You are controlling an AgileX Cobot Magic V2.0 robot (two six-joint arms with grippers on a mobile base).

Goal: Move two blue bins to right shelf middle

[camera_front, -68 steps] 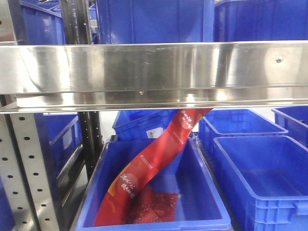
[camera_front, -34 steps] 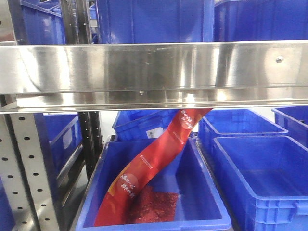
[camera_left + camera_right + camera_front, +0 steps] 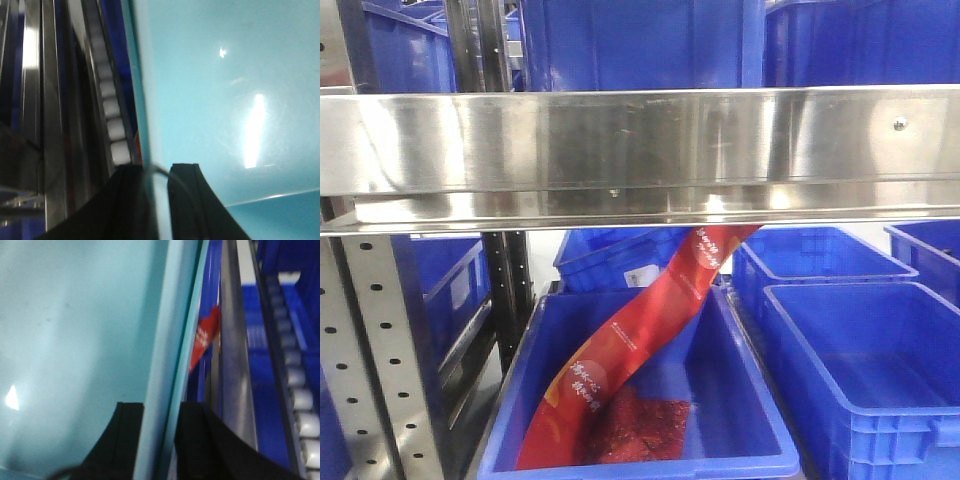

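Each wrist view shows a pale, washed-out bin wall running between two dark fingers: the left gripper [image 3: 156,200] straddles the rim of a bin [image 3: 225,100] with one finger on each face, and the right gripper [image 3: 160,440] does the same on the opposite wall, so both look clamped on the bin's edges, one at each side. The bin therefore sits between the two grippers, close in front of them and near the steel shelf rail [image 3: 640,150] seen in the front view, though that view does not show the held bin itself. Just outboard of the left gripper runs a roller track [image 3: 112,135]; outboard of the right one are more rollers and a red packet [image 3: 205,342]. By its look the bin is rigid moulded plastic, light when empty, with smooth glossy walls that could slip under thin fingers. The rolled rim is the sensible place to hold, and a pinch on both sides should keep it level; its contents cannot be seen.
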